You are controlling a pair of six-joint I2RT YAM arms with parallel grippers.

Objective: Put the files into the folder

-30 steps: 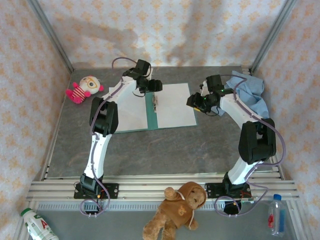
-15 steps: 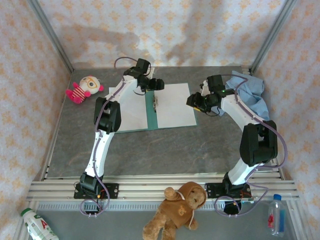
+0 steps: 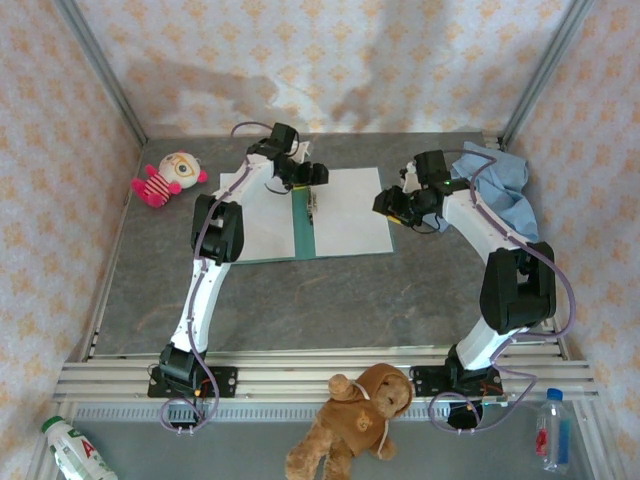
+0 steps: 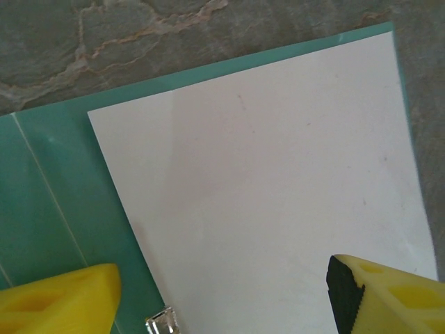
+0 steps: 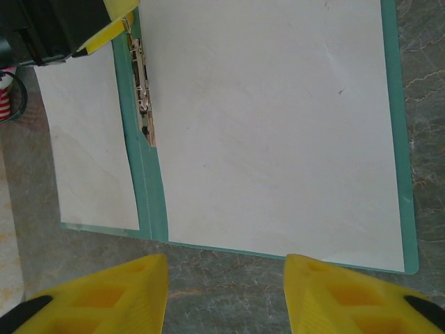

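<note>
**Step in hand.** One thin teal-green rectangular card folder (image 3: 305,228) is found lying open and flat on the grey table (image 3: 330,295). Two plain white rectangular paper sheets (image 3: 350,210) are counted, one on each leaf. In the right wrist view one sheet (image 5: 271,125) lies directly ahead of the right jaws. The other sheet (image 5: 90,146) lies ahead and to their left, beyond the spine fold. One small metal clip (image 5: 142,90) is counted on the spine. The filing step is judged largely done; closing is judged not yet done.

**Jaws.** The left gripper (image 4: 222,278) is seen spread wide with nothing held. A sheet and the folder's far edge lie beneath and ahead of it, the clip just inside its left finger. The right gripper (image 5: 226,278) is likewise parted and empty, with the folder's near edge just ahead of its fingertips.

**Next move.** A leaf edge would need to be lifted and folded over the spine. A shallow grip would be called for, so that the loose sheets are not dragged off.

**Other items.** One light blue cloth (image 3: 500,185) and two plush toys (image 3: 168,178) are counted.
</note>
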